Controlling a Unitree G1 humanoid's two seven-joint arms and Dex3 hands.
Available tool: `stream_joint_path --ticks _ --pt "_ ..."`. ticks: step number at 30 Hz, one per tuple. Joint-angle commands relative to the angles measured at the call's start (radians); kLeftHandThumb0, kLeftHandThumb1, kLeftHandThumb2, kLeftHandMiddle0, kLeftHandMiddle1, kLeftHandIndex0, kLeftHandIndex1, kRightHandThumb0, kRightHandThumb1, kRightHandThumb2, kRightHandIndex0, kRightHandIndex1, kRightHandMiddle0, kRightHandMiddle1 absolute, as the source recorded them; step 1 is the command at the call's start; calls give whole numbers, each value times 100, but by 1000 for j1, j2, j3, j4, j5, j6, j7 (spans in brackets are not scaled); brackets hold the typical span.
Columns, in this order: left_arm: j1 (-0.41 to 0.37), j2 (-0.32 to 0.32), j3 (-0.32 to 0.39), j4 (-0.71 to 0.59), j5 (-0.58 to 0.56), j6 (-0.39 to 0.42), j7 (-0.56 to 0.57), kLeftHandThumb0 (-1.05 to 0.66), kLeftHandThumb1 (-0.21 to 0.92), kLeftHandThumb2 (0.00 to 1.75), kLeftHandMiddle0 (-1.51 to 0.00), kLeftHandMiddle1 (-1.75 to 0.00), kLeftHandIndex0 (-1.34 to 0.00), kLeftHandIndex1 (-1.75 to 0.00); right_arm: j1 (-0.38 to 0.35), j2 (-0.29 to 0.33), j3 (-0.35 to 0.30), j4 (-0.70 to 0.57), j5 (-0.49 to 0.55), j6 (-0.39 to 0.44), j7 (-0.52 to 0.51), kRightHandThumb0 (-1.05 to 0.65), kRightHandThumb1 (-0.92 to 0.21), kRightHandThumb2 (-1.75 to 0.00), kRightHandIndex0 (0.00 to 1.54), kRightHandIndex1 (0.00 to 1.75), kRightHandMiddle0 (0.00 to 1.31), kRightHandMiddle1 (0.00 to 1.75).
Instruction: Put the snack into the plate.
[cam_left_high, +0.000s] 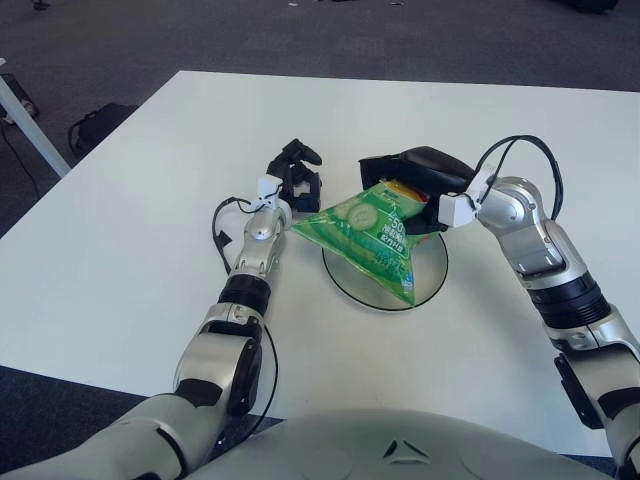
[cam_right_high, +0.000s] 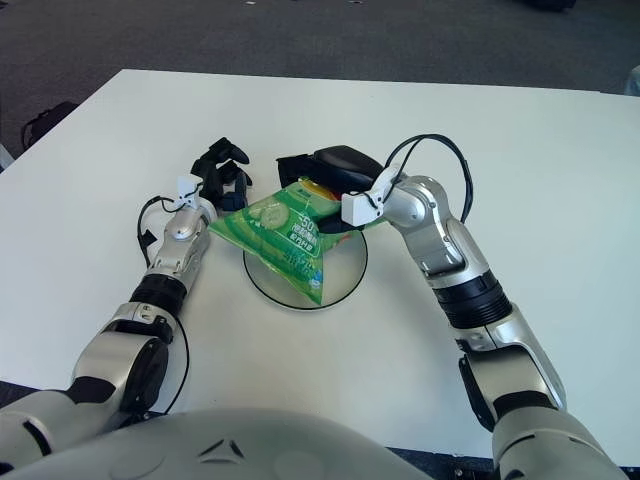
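A green snack bag (cam_left_high: 365, 235) with cucumber slices printed on it lies tilted over the clear round plate (cam_left_high: 430, 272) at mid-table; its lower corner reaches the plate's front rim. My right hand (cam_left_high: 418, 180) grips the bag's upper right end from behind the plate. My left hand (cam_left_high: 296, 172) shows just left of the plate, close to the bag's left corner, with its fingers loosely curled and holding nothing.
The white table (cam_left_high: 130, 240) spreads wide on all sides of the plate. A dark bag (cam_left_high: 100, 122) lies on the floor beyond the table's left edge, next to a white leg (cam_left_high: 25, 115).
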Motion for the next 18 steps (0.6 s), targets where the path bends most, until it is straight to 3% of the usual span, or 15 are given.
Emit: stream_joint_path --ticks 1,4,5,8,9,12,14,18 --pt "80 3 -6 40 12 24 3 -1 15 151 -62 -175 -61 -175 2 -17 9 19 2 4 27 0 -4 -161 82 173 63 167" --pt "84 3 -9 31 15 30 5 -1 15 151 -62 -175 -61 -175 0 -20 13 30 12 -7 45 0 -7 -157 80 174 60 166" --pt "86 3 -10 27 17 32 7 -1 15 151 -62 -175 -61 -175 -1 -21 14 33 17 -11 52 0 -22 -140 65 172 52 169" --pt "93 1 -13 12 25 32 17 -1 16 151 -62 -175 -61 -175 -3 -29 14 42 42 -25 85 0 -48 -110 43 168 38 173" --pt "95 0 -13 9 27 30 20 -1 16 151 -62 -175 -61 -175 -5 -32 14 46 53 -30 99 -10 -38 -111 28 155 25 167" --pt "100 -3 -13 -1 31 28 30 -1 16 150 -61 -175 -60 -175 -19 -48 16 56 85 -33 152 -24 -24 -116 9 129 8 147" --pt "102 -5 -12 -1 29 26 32 -1 16 150 -61 -175 -60 -175 -39 -66 17 51 107 -12 204 -30 -21 -115 5 113 4 134" --pt "101 -6 -9 4 25 29 31 -1 18 148 -60 -175 -59 -175 -77 -98 13 16 144 38 300 -43 -22 -105 1 52 1 87"
